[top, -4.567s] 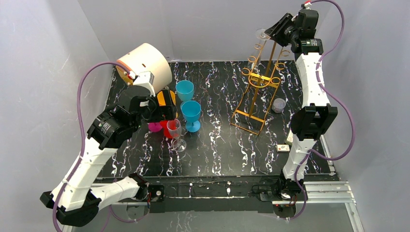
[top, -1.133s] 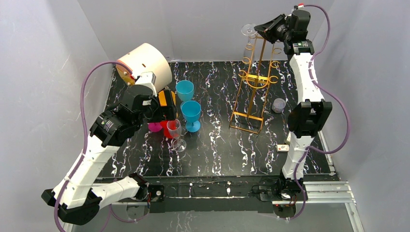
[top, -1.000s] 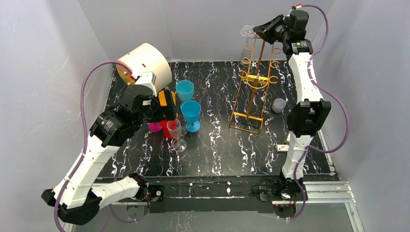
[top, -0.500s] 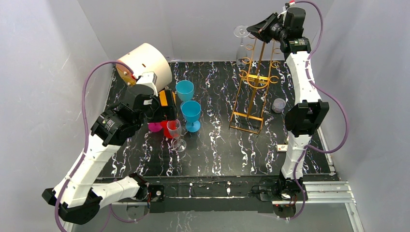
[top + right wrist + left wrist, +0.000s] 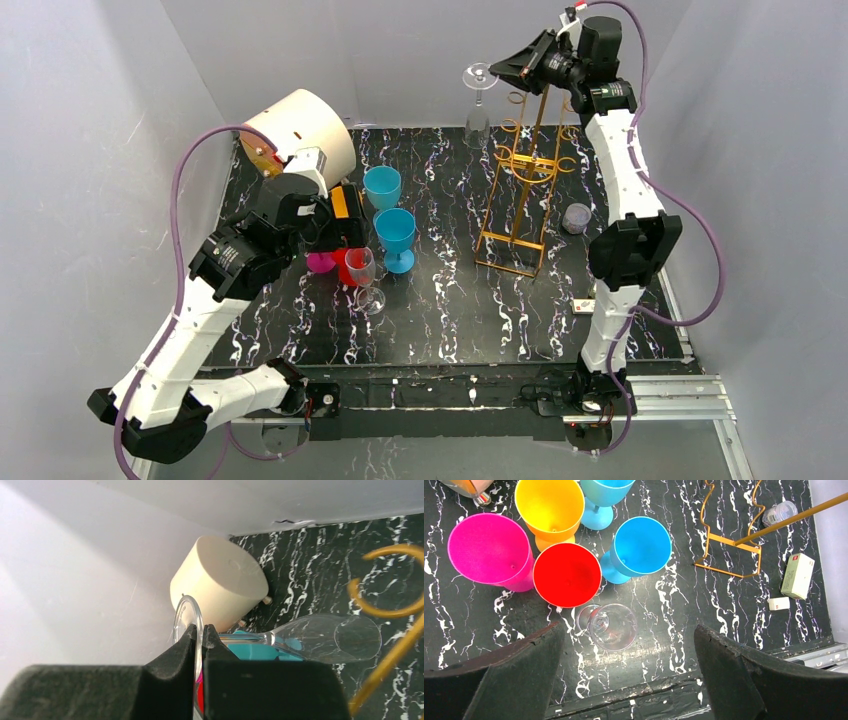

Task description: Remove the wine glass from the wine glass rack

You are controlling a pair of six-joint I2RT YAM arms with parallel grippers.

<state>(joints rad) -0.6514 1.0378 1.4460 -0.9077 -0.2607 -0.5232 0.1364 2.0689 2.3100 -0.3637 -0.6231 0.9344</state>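
Pinching the wine glass (image 5: pixel 477 105) by the rim of its flat foot with the right pincer (image 5: pixel 500 70), narrowed almost shut on that thin disc. Gripping at the foot, probably, for the sake of sliding it sideways out of the curled hooks (image 5: pixel 385 587) of the rack (image 5: pixel 528 164). Carrying it high in the air, just left of the rack's top and apparently apart from the hooks, above the far part of the tabletop (image 5: pixel 450 300).

Hanging foot up and bowl down in the overhead view, long axis running near vertical, mouth pointing at the tabletop. Showing sideways in the right wrist view only through the roll of that camera, stem stretching away from the fingers toward the bowl.

Hovering with the left pincer (image 5: pixel 626 647) spread wide and gripping nothing, over a clear glass (image 5: pixel 611 626) and a cluster of coloured goblets (image 5: pixel 566 574), well apart from the rack. Likely parking there out of the way, or waiting beside the set-down spot. Judging the removal itself as practically done.
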